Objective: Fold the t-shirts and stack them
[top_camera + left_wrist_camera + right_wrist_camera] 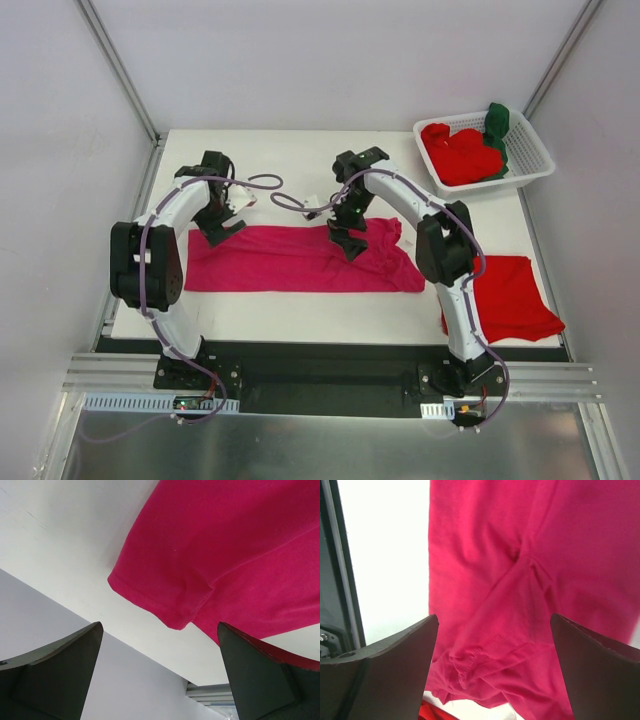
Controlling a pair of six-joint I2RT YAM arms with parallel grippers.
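Probably limp and light, the pink shirt [300, 262] lies banded across mid-frame, best pinched along its hemmed upper edge, where the left claw [218, 234] and right claw [346, 243] hang wide open.

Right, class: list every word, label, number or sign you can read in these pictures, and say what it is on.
None can be read. The pink shirt, the red shirt and the white basket show no print, tag or number in any view.
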